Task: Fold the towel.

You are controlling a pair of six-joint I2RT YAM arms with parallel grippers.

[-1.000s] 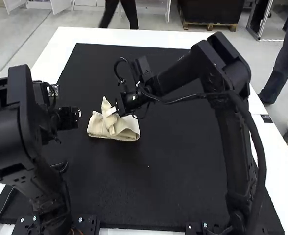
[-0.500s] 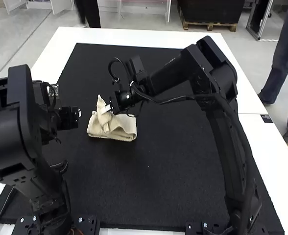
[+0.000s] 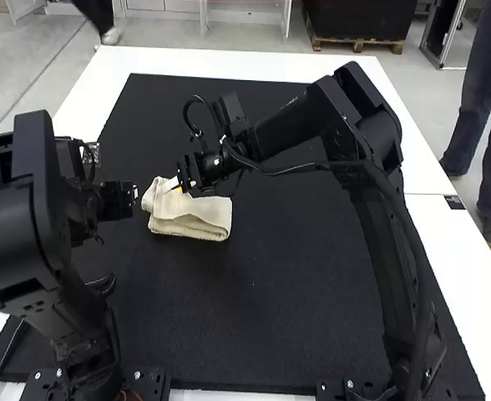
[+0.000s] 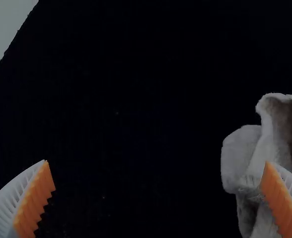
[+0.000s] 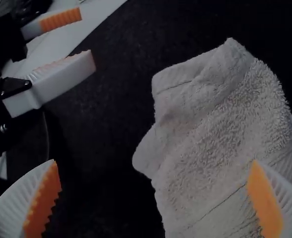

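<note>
The cream towel (image 3: pixel 197 217) lies folded into a small pad on the mat, its left part loosely bunched. My left gripper (image 3: pixel 134 194) is just left of it, apart from the cloth. My right gripper (image 3: pixel 175 185) sits over the towel's back left part. In the left wrist view, the left gripper (image 4: pixel 157 162) is open, with the rumpled towel (image 4: pixel 243 153) beyond one finger. Seen from the right wrist, the right gripper (image 5: pixel 154 161) stands open above the towel (image 5: pixel 220 144), whose uneven edge lies between the spread fingers.
A black mat (image 3: pixel 287 276) covers most of the white table (image 3: pixel 229 63). The right arm reaches across above the mat's middle; the left arm stands over its left side. In the right wrist view the left gripper's fingers (image 5: pixel 61 82) are near the towel.
My right gripper moved left, carrying the pinched-up towel peak, then opened and let go. The peak has dropped toward the left onto the rest of the towel. The left arm stayed still.
</note>
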